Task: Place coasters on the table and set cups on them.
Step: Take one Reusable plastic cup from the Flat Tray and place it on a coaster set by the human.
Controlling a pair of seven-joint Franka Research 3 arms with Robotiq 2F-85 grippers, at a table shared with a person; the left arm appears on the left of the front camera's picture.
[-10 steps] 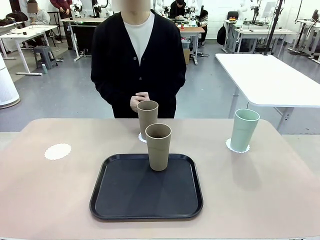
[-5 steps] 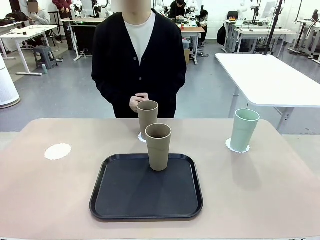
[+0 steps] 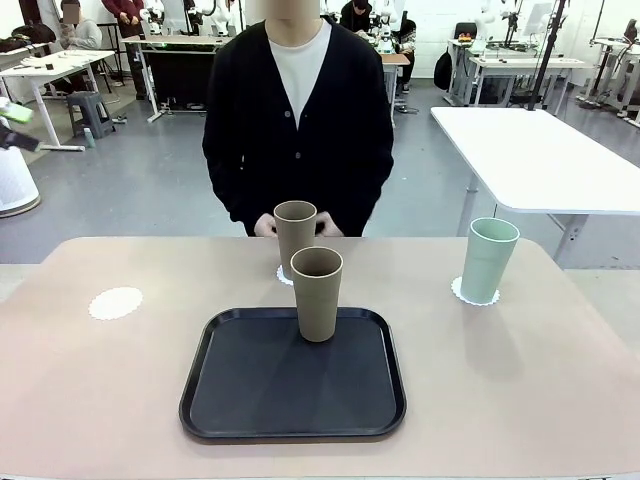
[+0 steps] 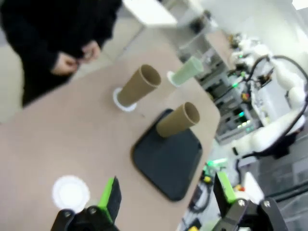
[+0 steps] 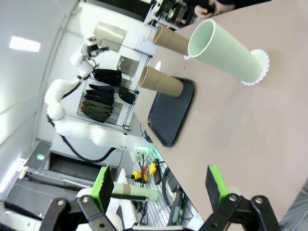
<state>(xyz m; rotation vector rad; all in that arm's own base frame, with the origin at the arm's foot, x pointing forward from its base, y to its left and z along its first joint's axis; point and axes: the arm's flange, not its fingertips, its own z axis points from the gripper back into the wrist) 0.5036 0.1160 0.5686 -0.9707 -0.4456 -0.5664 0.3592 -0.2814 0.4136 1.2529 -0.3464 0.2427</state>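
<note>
Cups (image 3: 317,293): three; coasters (image 3: 463,293): three

Beige-pink table (image 3: 520,380): one tan-brown tumbler (image 3: 317,300) on the black tray (image 3: 250,400), another tan-brown tumbler (image 3: 295,232) and the mint-green tumbler (image 3: 488,258) on lacy white paper coasters, third coaster (image 3: 116,302) bare. Left gripper (image 4: 167,195) and right gripper (image 5: 159,187) gape empty.

You're looking at a plain beige-pink matte counter (image 3: 90,400), a solid black rounded plastic tray (image 3: 250,400), two tan-brown tapered tumblers (image 3: 317,293) (image 3: 295,236) and one pale mint green tumbler (image 3: 488,258). The thin round paper coasters (image 3: 116,302) are white with a lacy scalloped edge pattern. The person's cardigan (image 3: 345,130) is black over a white shirt (image 3: 298,60), and in your wrist views the fingers (image 4: 109,195) are black with bright green pads.
</note>
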